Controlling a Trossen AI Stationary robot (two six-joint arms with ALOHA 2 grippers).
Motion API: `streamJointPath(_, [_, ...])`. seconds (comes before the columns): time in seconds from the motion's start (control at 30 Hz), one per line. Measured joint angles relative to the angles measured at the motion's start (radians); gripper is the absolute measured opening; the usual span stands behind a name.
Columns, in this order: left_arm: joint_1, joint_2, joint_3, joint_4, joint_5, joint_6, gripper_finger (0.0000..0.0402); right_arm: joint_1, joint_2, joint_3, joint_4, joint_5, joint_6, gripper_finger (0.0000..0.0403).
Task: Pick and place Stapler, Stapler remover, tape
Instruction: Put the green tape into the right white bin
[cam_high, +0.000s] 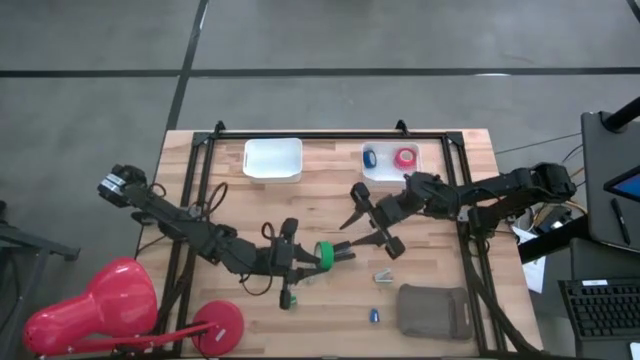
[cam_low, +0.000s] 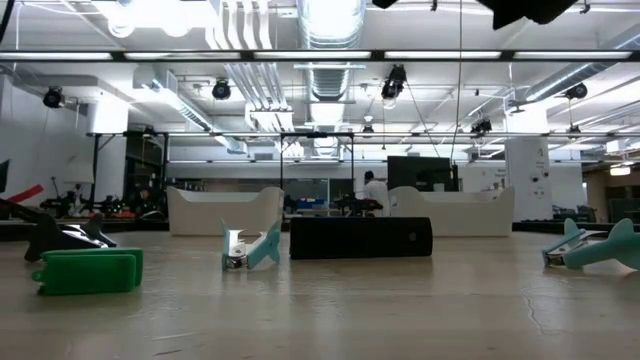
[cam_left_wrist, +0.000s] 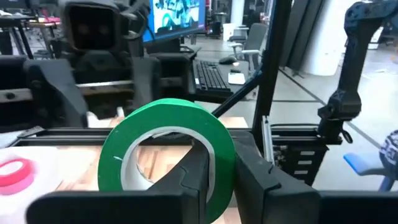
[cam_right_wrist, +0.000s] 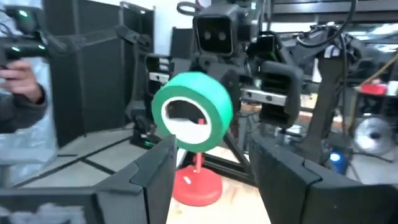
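The green tape roll (cam_high: 325, 254) is lifted off the table in my left gripper (cam_high: 336, 255), which is shut on it; it also fills the left wrist view (cam_left_wrist: 165, 134). My right gripper (cam_high: 360, 230) is open, level with the roll on its right. In its wrist view the green roll (cam_right_wrist: 193, 112) shows between its spread fingers, farther off and untouched. Blue tape (cam_high: 370, 157) and red tape (cam_high: 405, 158) lie in the right white tray (cam_high: 390, 172). The black stapler (cam_low: 360, 238) and a teal staple remover (cam_low: 250, 247) rest on the table; I cannot find the stapler in the high view. My left gripper holds the green roll by the wall of its ring (cam_left_wrist: 219, 163), one finger (cam_left_wrist: 189, 177) inside the hole and the other (cam_left_wrist: 264, 180) outside. The fingers come level from the table's left. The roll stands on edge, lifted clear of the table.
An empty white tray (cam_high: 272, 158) sits at the far left. A grey pouch (cam_high: 435, 310), a small blue thing (cam_high: 373, 316) and a pale remover (cam_high: 385, 275) lie near the front. A green block (cam_low: 88, 270) rests on the table. A red lamp base (cam_high: 218, 325) stands front left. A person's hand (cam_right_wrist: 25, 87) shows beyond the table.
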Motion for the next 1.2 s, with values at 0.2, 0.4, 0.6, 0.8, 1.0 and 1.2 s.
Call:
streamJointPath(0.2, [0.024,0.0,0.0,0.014,0.042,0.001,0.0058,0.05,0.0,0.0,-0.01,0.12,-0.051,0.0189])
streamJointPath(0.4, [0.046,0.0,0.0,0.028,0.078,0.006,0.0057,0.061,0.001,0.0,-0.009,0.196,-0.072,0.0183])
streamJointPath(0.6, [0.084,0.0,0.0,0.032,0.105,0.003,0.0058,0.069,0.001,0.0,0.025,0.207,-0.031,0.0185])
streamJointPath(0.8, [0.116,0.0,0.0,0.032,0.134,0.002,0.0058,0.071,0.001,0.0,0.014,0.248,-0.023,0.0182])
streamJointPath(1.0, [0.139,0.001,0.0,0.038,0.163,0.0,0.0058,0.071,0.001,0.0,0.015,0.284,-0.021,0.0185])
streamJointPath(1.2, [0.163,0.01,0.0,0.054,0.178,-0.009,0.0058,0.073,0.001,0.0,0.021,0.325,-0.031,0.018])
